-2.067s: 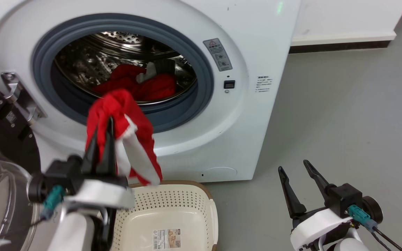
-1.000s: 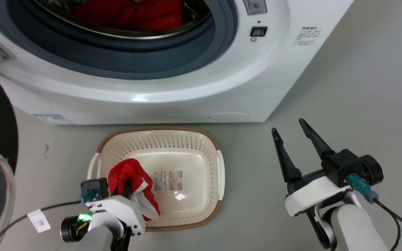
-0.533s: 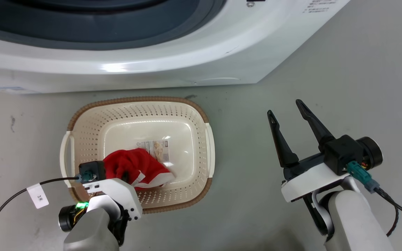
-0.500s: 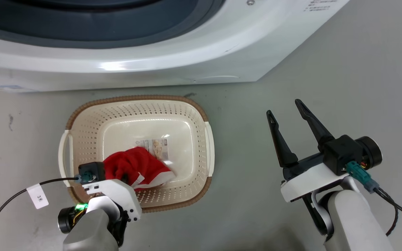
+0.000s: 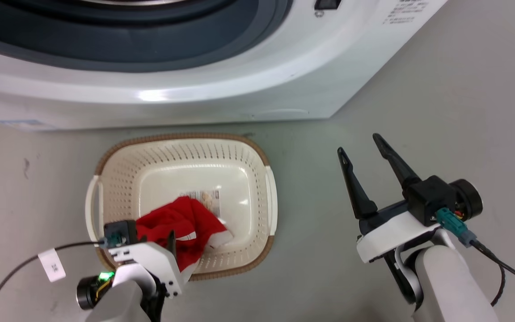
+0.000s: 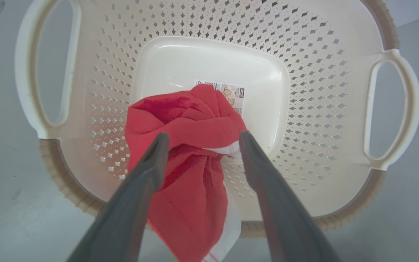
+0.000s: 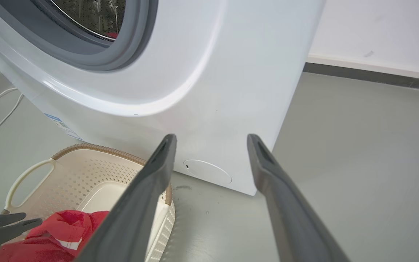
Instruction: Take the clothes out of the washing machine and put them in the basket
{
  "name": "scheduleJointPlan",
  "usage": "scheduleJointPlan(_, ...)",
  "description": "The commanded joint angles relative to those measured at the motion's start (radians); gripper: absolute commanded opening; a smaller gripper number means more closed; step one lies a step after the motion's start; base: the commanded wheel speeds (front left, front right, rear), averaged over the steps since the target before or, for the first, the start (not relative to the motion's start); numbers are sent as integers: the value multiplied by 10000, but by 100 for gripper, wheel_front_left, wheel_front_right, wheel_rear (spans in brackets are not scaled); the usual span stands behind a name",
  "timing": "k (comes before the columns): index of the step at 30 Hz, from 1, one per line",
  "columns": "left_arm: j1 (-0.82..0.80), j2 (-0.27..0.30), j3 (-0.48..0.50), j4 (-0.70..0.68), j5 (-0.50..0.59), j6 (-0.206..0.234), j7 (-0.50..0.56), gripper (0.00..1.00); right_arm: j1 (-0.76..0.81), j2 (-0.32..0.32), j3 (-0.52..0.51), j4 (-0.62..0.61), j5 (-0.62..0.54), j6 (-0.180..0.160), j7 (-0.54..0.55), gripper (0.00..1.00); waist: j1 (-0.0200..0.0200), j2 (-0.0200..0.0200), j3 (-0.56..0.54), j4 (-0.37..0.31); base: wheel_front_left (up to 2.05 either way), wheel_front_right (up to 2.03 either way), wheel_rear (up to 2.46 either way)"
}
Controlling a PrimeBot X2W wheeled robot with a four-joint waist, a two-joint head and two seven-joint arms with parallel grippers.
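Left wrist view: left gripper (image 6: 203,135), jaws open, straddles the clothes (image 6: 184,120) lying in the basket (image 6: 304,91), long axis running back over its near rim. Right gripper (image 5: 358,143), jaws open and empty, stands well apart.

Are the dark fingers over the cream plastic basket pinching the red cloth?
No, the left gripper is open, its fingers apart, the bright red fabric garment loose between them in the cream-white basket.

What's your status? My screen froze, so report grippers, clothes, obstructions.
Left gripper open over basket, straddling clothes. Right gripper open, empty. Clothes in basket, one end hanging over near rim. Nothing in the way.
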Motion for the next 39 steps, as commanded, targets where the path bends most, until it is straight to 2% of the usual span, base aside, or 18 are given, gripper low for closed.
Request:
scheduleJointPlan(1,223,-35,-9,-57,1,-53,-89,100,127,6,12,79,71,-7,-58,100,-1,0,-626,109,0,0,0)
scheduleJointPlan(4,714,-101,60,-469,3,25,-144,100,304,6,-31,244,117,-7,-103,100,-1,0,-1347,196,0,0,0)
scheduleJointPlan(13,2650,-281,372,-3219,642,290,-136,100,1092,5,-484,401,-20,-7,-30,100,-1,0,-3001,640,0,0,0)
scheduleJointPlan(25,3807,-388,921,-7496,2094,641,-138,100,1812,6,-929,-451,-292,-5,369,100,-1,0,-3868,869,0,0,0)
scheduleJointPlan(32,3394,-423,1176,-8952,2473,556,-139,100,1866,6,-1077,-683,-249,-7,473,100,-1,0,-3924,813,0,0,0)
scheduleJointPlan(39,1651,-290,1317,-8531,2638,213,-139,100,1496,6,-921,-922,-307,-7,514,100,-1,0,-3359,520,0,0,0)
